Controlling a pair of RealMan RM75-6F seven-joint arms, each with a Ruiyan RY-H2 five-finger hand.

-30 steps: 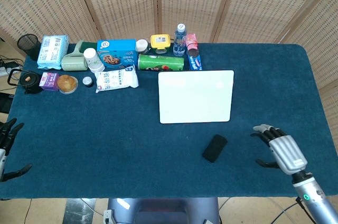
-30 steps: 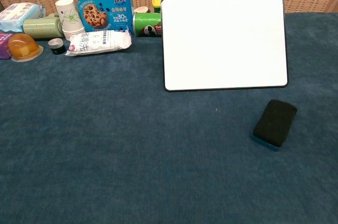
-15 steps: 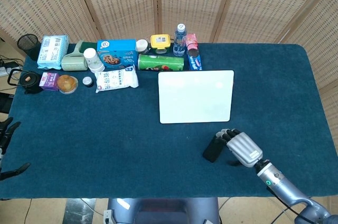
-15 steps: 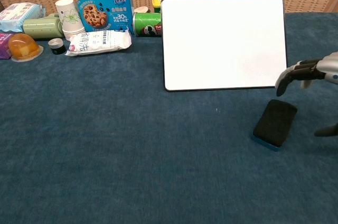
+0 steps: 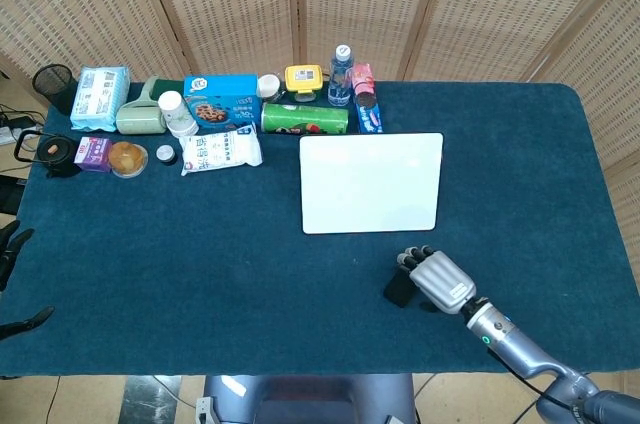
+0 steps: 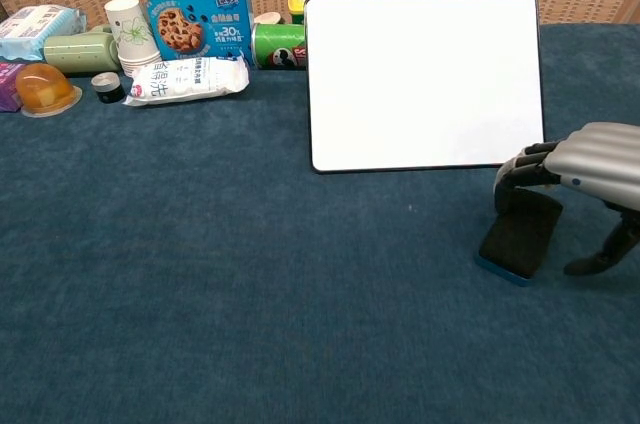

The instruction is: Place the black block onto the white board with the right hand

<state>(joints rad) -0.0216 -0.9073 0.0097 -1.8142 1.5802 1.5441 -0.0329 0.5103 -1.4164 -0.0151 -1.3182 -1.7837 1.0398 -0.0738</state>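
Flat black rectangular block (image 6: 520, 234) lying under curled fingertips (image 6: 520, 166) of silver right hand (image 6: 590, 169), thumb apart at right, nothing gripped, near white board (image 6: 424, 79)

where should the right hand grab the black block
Across its long edges, coming from above. The block lies flat on the cloth, a slim oblong, so only its narrow width fits between thumb and fingers. The right hand already hovers over its far end, thumb to the right.
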